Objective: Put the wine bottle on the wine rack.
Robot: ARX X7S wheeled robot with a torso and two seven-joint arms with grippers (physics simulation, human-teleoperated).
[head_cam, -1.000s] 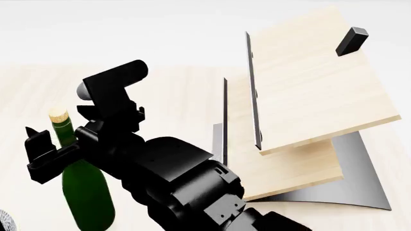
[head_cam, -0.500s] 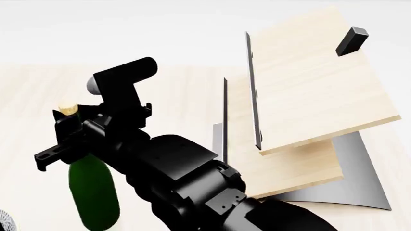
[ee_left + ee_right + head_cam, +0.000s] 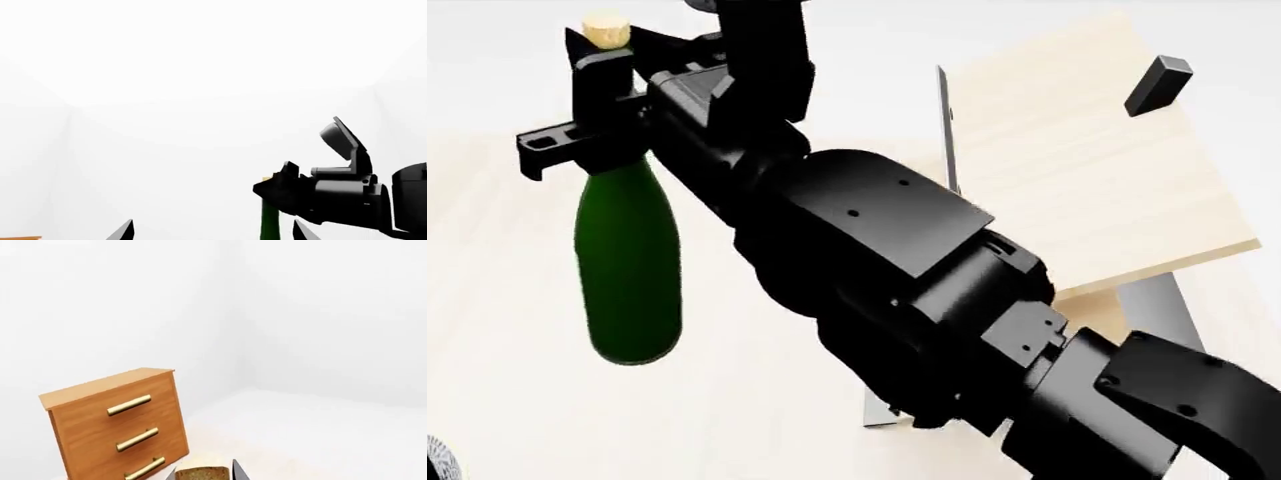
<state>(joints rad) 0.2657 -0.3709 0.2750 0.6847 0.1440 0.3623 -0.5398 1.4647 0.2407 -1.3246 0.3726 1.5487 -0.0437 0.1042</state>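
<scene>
The dark green wine bottle (image 3: pixel 627 260) hangs upright in the air at the left of the head view, its tan cork (image 3: pixel 602 29) on top. My right gripper (image 3: pixel 601 110) is shut on its neck just under the cork. The cork also shows between the jaws in the right wrist view (image 3: pixel 200 474). The wine rack (image 3: pixel 1068 180) stands to the right, its upper slanted board carrying a black peg (image 3: pixel 1158 85); my arm hides its lower board. My left gripper (image 3: pixel 213 235) is open and empty; its view shows the bottle's neck (image 3: pixel 269 222) held by the other gripper.
The rack's grey metal base (image 3: pixel 1154 300) shows under the boards. An orange-brown drawer cabinet (image 3: pixel 113 425) with brass handles stands by the white wall in the right wrist view. The pale wooden tabletop (image 3: pixel 507 330) lies under the bottle.
My right gripper closed round the bottle's neck and lifted it well up off the table; the arm has risen and now covers much of the rack.
</scene>
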